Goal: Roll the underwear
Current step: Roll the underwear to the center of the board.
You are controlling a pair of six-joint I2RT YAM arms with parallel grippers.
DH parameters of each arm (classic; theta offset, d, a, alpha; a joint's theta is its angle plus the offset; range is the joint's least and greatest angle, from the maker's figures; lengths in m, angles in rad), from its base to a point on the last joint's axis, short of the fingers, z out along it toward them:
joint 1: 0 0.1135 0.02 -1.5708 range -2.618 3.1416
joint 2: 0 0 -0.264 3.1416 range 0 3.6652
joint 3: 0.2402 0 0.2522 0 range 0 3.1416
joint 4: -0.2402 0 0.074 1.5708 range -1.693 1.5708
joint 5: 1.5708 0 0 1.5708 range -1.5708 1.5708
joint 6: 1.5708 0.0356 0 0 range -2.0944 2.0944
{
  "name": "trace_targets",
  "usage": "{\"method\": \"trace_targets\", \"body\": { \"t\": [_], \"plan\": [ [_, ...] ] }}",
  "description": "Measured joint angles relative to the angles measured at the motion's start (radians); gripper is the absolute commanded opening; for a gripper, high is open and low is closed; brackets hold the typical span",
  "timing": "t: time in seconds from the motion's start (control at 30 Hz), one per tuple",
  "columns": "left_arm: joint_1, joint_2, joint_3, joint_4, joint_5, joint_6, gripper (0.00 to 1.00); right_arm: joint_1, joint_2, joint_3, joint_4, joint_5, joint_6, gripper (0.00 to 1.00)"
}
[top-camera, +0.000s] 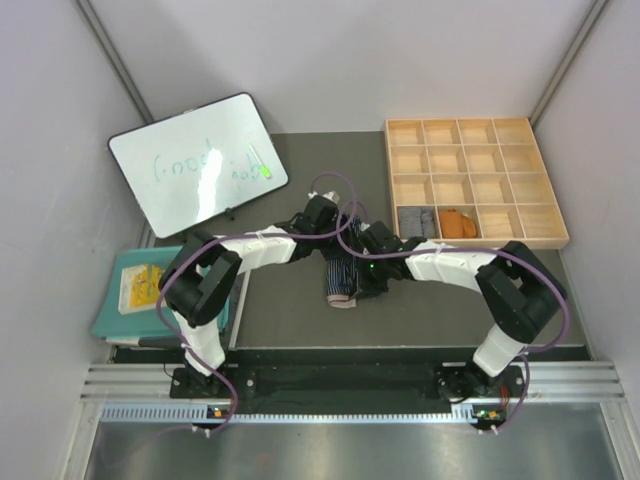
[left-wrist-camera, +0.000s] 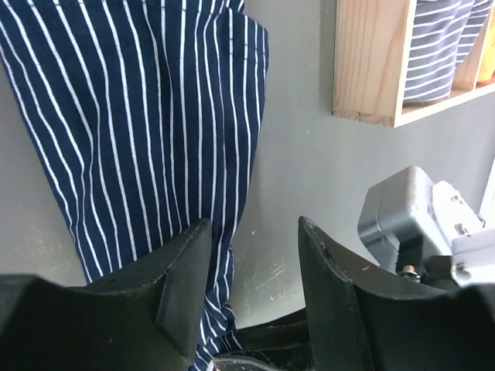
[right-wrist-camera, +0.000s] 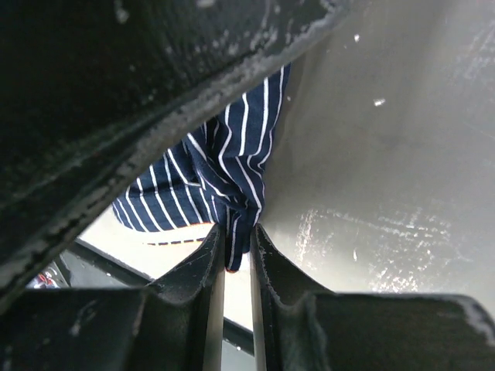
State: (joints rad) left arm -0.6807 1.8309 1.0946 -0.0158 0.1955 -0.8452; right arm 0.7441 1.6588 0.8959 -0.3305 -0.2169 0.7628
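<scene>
Your right gripper is clamped tight on a fold of the dark navy white-striped pair, with the cloth edge squeezed between both fingers just above the table. Your left gripper is half open with nothing between the fingers. It sits low, right beside the long edge of that same pair. One of its fingers overlaps the stripes in the wrist view, but I can't tell if it's actually touching the cloth.

From above, the navy pair lies in the middle of the table between the two arms. It's a narrow bundle, mostly hidden under the wrists.

The other two are in the wooden tray at the far right. The grey pinstriped pair is in the nearest row's left-end compartment, and the rust-orange pair is in the compartment just to its right. Both look bundled up, and the rest of the compartments hold nothing.

Off to the far left there's a whiteboard with green scribble, and a teal bin sits at the table's left edge.
</scene>
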Motion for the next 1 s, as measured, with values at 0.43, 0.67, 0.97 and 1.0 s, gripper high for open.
{"method": "trace_targets", "body": {
  "t": [0.43,0.67,0.97,1.0],
  "plan": [
    [-0.034,-0.003,-0.057,0.097,0.005,-0.070,0.60,0.000,-0.098,-0.061,-0.042,0.026,0.007,0.27],
    [-0.036,-0.097,-0.044,0.071,0.014,-0.042,0.75,0.000,-0.211,-0.072,-0.062,0.036,0.008,0.43],
    [-0.036,-0.325,-0.100,0.013,0.017,0.006,0.78,-0.008,-0.179,-0.072,-0.015,0.042,0.011,0.47],
    [-0.036,-0.358,-0.145,0.015,0.015,0.005,0.78,-0.008,-0.163,-0.072,-0.010,0.043,0.007,0.47]
  ]
}}
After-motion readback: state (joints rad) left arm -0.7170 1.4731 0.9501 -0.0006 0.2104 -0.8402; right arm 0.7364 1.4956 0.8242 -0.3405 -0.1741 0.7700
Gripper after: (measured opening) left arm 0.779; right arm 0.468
